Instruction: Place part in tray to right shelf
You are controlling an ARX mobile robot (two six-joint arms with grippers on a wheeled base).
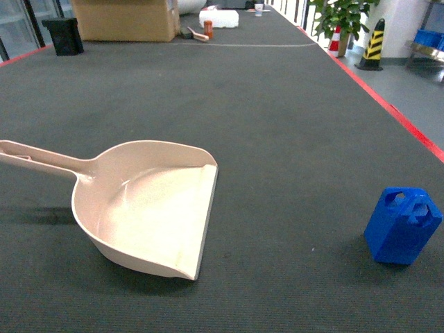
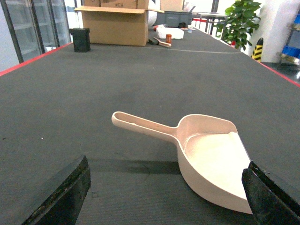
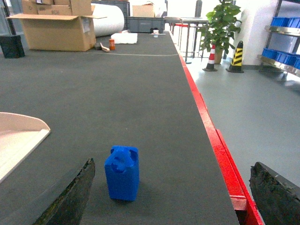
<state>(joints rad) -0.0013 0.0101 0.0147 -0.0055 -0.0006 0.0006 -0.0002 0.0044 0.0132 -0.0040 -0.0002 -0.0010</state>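
A: Far left first, what shows?

B: The tray point(image 1: 149, 208) lies on the dark bench point(image 1: 277, 125), handle running off the left edge of the head view, so its end is cut off there. The scoop holds nothing and its flat lip faces right.

A: And the left hand point(image 2: 164, 197)?

B: Only two dark finger point(image 2: 61, 197) tips at the bottom corners of its wrist view, spread wide, the tray between and beyond them. Nothing is gripped.

A: Moving right?

B: The part point(image 1: 402, 227) stands upright on the bench, well apart from the tray, near the red edge strip point(image 3: 211, 131).

A: The right hand point(image 3: 173, 197)?

B: Also spread, holding nothing; the part sits just beyond its left finger point(image 3: 70, 197). The fingers are cropped by the frame.

A: The shelf point(image 3: 283, 65)?

B: Only a sliver at the far right, with blue crates point(image 3: 281, 21); rollers can't be made out.
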